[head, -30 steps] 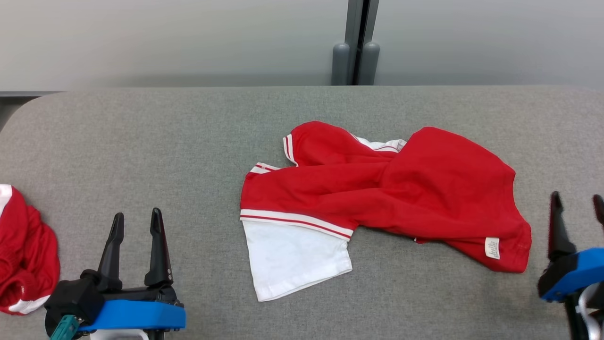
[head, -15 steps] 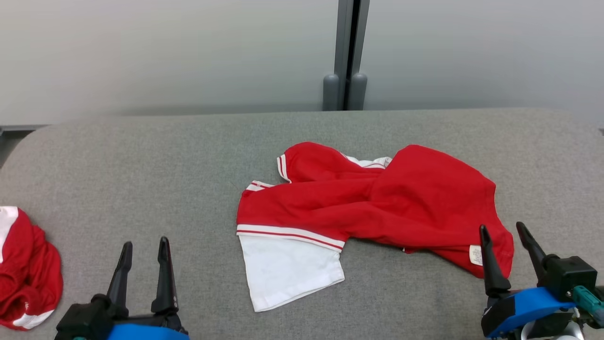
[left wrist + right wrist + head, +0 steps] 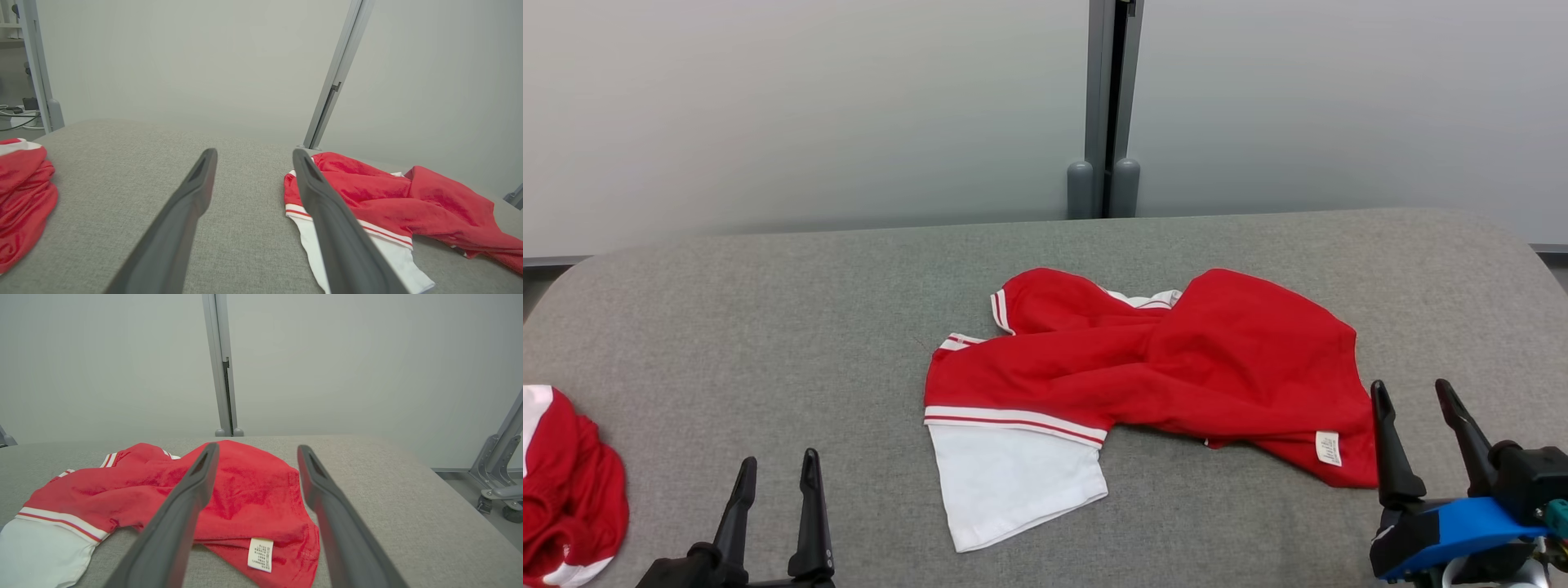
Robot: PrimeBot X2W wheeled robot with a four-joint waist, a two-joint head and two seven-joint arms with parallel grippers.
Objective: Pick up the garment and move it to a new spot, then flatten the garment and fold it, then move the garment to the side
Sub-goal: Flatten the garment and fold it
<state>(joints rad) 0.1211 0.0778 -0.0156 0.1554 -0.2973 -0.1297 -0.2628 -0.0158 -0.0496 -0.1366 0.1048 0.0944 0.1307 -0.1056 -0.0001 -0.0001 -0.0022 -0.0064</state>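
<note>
Garment (image 3: 1143, 367): red with white trim, lying crumpled and unfolded on the grey table (image 3: 768, 310), a little right of centre. Its white panel (image 3: 1013, 482) lies flat at the near left end, below a red-and-white striped band. The red body is bunched toward the right. A white label (image 3: 1328, 448) shows at the near right hem.

Left gripper (image 3: 778, 459): at the near edge, left of the garment and well apart from it. Fingers spread wide, nothing between them, bare table ahead.

Right gripper (image 3: 1410, 385): at the near right, just beside the garment's right hem. Fingers spread wide, holding nothing. In the right wrist view the hem and label lie ahead, partly between the fingers. Neither finger touches the cloth.

Second red cloth (image 3: 564, 482): bunched at the table's left edge, near side, left of the left gripper and well apart from the garment.

Grey post (image 3: 1104, 106): upright beyond the table's far edge, against a pale wall.
</note>
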